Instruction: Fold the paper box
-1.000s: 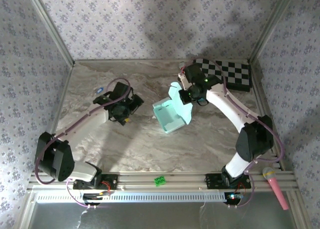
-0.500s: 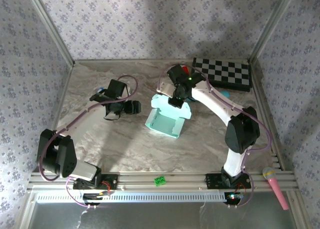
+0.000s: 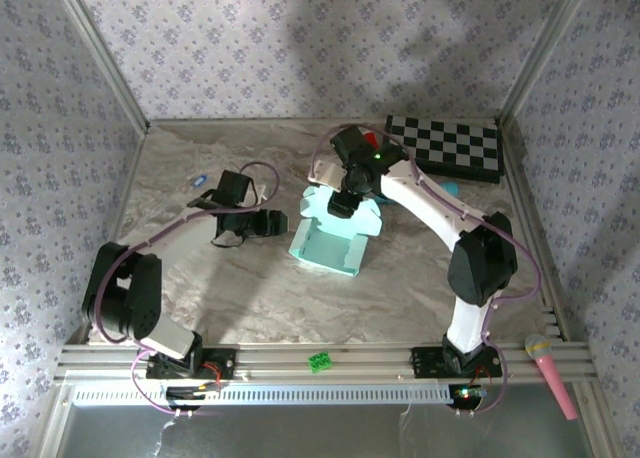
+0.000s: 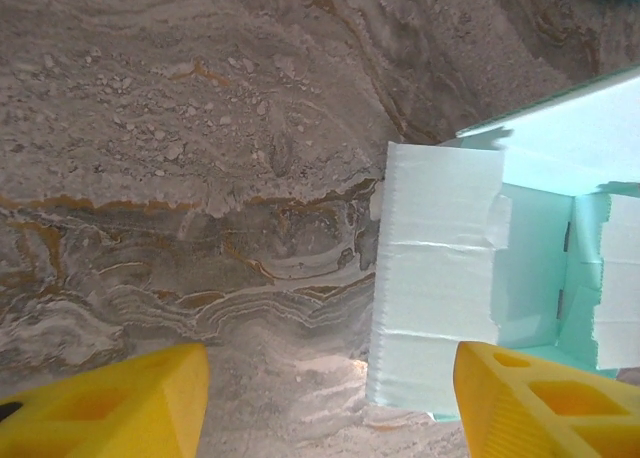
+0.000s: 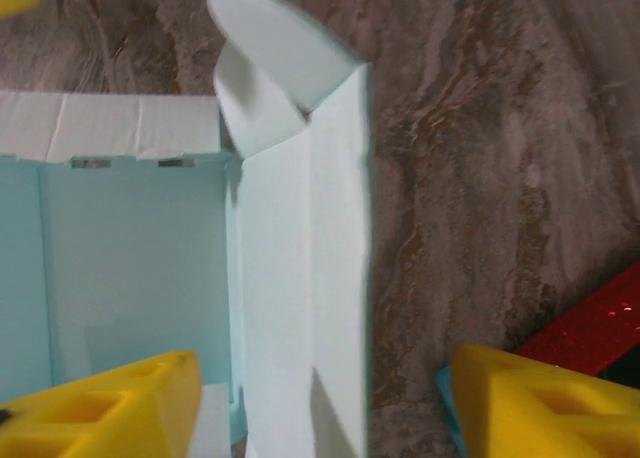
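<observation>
The paper box (image 3: pixel 330 246) lies mid-table as a pale mint, half-formed open tray with loose flaps. My left gripper (image 3: pixel 272 221) is level with its left side, open. In the left wrist view the box's white side flap (image 4: pixel 437 268) stands just inside the right fingertip (image 4: pixel 545 403), and the left gripper (image 4: pixel 325 408) clamps nothing. My right gripper (image 3: pixel 343 200) hovers over the box's back edge, open. An upright white wall (image 5: pixel 300 308) of the box rises between the fingers of the right gripper (image 5: pixel 320 408), untouched, with a rounded tab (image 5: pixel 275 53) bent above it.
A black-and-white checkerboard (image 3: pixel 445 146) lies at the back right, with a red object (image 3: pixel 370 138) and a teal item (image 3: pixel 452 188) near it. A pink microphone (image 3: pixel 552 363) and a small green piece (image 3: pixel 320 360) rest on the front rail. Patterned walls enclose the table.
My right gripper swung left with the box's flap, then opened and let go. My left gripper moved down beside the box and its jaws narrowed somewhat.
</observation>
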Controlling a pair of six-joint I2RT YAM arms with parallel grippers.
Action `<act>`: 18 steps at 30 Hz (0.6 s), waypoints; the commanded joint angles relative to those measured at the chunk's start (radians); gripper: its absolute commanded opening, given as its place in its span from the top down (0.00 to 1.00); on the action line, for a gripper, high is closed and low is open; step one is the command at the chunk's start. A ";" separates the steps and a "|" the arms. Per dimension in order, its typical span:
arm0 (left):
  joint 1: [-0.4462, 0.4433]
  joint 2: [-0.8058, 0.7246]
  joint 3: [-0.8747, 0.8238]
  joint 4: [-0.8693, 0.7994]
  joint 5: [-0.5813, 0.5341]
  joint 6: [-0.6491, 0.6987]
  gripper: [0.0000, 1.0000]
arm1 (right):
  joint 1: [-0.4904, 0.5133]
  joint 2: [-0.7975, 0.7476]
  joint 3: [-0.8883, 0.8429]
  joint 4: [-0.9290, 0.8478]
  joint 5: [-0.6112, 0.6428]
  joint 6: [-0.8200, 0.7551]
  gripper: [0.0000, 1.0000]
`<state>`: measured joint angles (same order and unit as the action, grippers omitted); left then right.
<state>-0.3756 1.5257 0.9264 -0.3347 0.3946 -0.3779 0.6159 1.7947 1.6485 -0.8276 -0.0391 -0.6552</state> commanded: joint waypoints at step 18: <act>-0.015 0.141 -0.009 0.204 0.153 -0.050 0.37 | -0.224 -0.613 -0.444 0.087 -0.016 0.811 0.18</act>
<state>-0.3801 1.6466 0.9260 -0.1677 0.5018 -0.4168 0.3962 1.2564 1.3148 -0.7258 -0.0185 -0.0528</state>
